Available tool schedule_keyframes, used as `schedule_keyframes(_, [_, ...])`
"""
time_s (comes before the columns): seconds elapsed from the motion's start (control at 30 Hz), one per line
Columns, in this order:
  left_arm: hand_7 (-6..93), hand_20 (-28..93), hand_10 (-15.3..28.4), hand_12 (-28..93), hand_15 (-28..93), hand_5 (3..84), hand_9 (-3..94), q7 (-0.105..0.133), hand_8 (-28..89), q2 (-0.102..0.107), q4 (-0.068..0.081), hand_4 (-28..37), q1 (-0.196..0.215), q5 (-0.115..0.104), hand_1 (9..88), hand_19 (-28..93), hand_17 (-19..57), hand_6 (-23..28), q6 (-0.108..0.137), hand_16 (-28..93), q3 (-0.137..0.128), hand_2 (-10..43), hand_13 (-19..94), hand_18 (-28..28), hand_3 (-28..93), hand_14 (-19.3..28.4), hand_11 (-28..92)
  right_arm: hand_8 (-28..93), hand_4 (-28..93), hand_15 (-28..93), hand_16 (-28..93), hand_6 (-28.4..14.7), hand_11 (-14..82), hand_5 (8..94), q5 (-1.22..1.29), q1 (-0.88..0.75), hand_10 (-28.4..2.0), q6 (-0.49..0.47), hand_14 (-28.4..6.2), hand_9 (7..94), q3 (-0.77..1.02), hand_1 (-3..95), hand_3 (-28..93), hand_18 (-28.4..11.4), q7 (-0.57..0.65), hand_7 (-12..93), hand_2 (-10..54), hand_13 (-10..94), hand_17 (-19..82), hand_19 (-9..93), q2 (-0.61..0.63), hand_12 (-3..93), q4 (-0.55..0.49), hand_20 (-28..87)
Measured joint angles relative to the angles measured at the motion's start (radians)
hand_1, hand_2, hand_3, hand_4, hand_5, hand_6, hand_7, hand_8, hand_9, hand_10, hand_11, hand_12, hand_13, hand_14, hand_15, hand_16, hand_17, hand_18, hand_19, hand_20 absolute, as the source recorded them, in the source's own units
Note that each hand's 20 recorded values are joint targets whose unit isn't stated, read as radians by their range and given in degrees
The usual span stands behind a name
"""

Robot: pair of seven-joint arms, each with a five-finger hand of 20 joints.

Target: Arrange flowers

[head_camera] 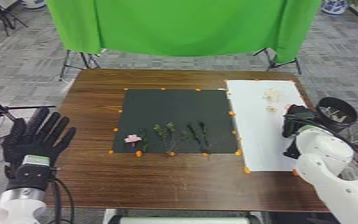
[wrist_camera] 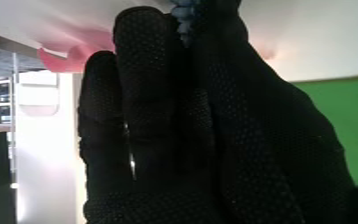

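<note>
In the head view the right hand (head_camera: 298, 119) is low over the right part of the white sheet (head_camera: 257, 145), beside a black round container (head_camera: 337, 111). In the right wrist view a small blue flower piece (wrist_camera: 182, 16) is pinched between the thumb and fingers of the right hand (wrist_camera: 153, 115); pink petals (wrist_camera: 64, 59) are close by. Pale flowers (head_camera: 272, 94) lie on the sheet's upper part. On the black mat (head_camera: 175, 106) are a pink flower (head_camera: 133, 138), green stems (head_camera: 165, 132) and darker stems (head_camera: 199, 137). The left hand (head_camera: 33, 142) is open at the table's left edge.
Orange markers (head_camera: 139, 154) line the mat and the sheet on the brown table (head_camera: 171, 185). A green cloth (head_camera: 180, 25) hangs beyond the far edge. Tripod legs stand on the floor behind and at the left.
</note>
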Motion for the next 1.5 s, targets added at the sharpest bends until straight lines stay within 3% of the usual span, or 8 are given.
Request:
schedule_keyframes(0.17, [14.3, 8, 16.2, 11, 36, 37.5, 31.4, -0.009, -9, 0.0, 0.002, -28.3, 0.0, 0.001, 27.5, 37, -9.2, 9.6, 0.0, -7, -0.002, 12.9, 21, 14.9, 71, 16.0, 19, -1, -28, 38, 40, 1.6, 7.6, 71.5, -0.007, -0.045, -7.9, 0.021, -4.7, 83.8, 0.008, 62.0, 67, -20.6, 0.002, 33, -9.5, 73, 32, 74, 0.01, 37.5, -0.054, 31])
schedule_keyframes(0.43, [14.2, 8, 16.3, 11, 36, 37.5, 31.4, -0.003, -9, 0.0, 0.001, -28.3, 0.012, -0.001, 27.5, 37, -9.2, 9.6, -0.001, -7, -0.003, 13.0, 21, 14.9, 71, 16.0, 19, -1, -28, 37, 41, 1.2, 6.8, 71.4, -0.021, -0.066, -8.0, 0.038, -4.7, 83.2, 0.018, 61.8, 67, -20.7, -0.009, 31, -9.5, 72, 32, 74, 0.005, 37.0, -0.162, 31])
schedule_keyframes(0.7, [14.2, 8, 16.3, 11, 36, 37.5, 31.4, -0.005, -9, 0.0, 0.001, -28.3, 0.016, -0.003, 27.4, 37, -9.2, 9.7, -0.001, -7, -0.003, 12.9, 21, 14.9, 71, 16.0, 19, -1, -28, 38, 40, 1.1, 6.6, 70.8, -0.024, 0.087, -7.8, 0.044, -4.6, 82.4, -0.108, 61.5, 67, -20.4, -0.056, 30, -9.5, 72, 31, 73, -0.07, 36.6, -0.166, 31])
schedule_keyframes(1.03, [14.1, 8, 16.1, 11, 36, 37.5, 31.3, -0.029, -9, 0.001, 0.018, -28.3, -0.026, -0.002, 27.3, 37, -9.3, 9.6, -0.001, -7, 0.025, 12.9, 21, 15.0, 71, 15.9, 19, -2, -28, 38, 40, 1.2, 6.5, 70.1, 0.059, 0.365, -7.8, 0.025, -4.6, 81.7, -0.341, 61.4, 67, -20.2, -0.219, 30, -9.5, 71, 31, 73, -0.323, 36.0, -0.026, 31])
schedule_keyframes(1.27, [14.2, 8, 16.1, 11, 36, 37.5, 31.3, -0.032, -9, 0.007, 0.021, -28.3, -0.055, -0.003, 27.3, 38, -9.3, 9.6, 0.0, -7, 0.055, 12.9, 21, 15.0, 71, 15.9, 19, -2, -28, 38, 40, 1.1, 5.9, 69.2, -0.033, 0.48, -7.9, -0.11, -4.6, 80.5, -0.456, 61.1, 67, -20.2, -0.34, 30, -9.5, 71, 31, 73, -0.509, 35.0, 0.133, 31])
schedule_keyframes(1.5, [14.2, 8, 15.9, 11, 36, 37.4, 31.3, -0.032, -9, 0.021, 0.024, -28.3, -0.072, -0.003, 27.3, 37, -9.3, 9.6, 0.002, -7, 0.071, 12.8, 21, 15.0, 71, 15.8, 19, -3, -28, 38, 40, 1.2, 5.8, 68.6, -0.1, 0.514, -7.9, -0.156, -4.6, 79.9, -0.539, 61.0, 67, -20.3, -0.355, 30, -9.5, 71, 31, 73, -0.625, 34.2, 0.27, 31])
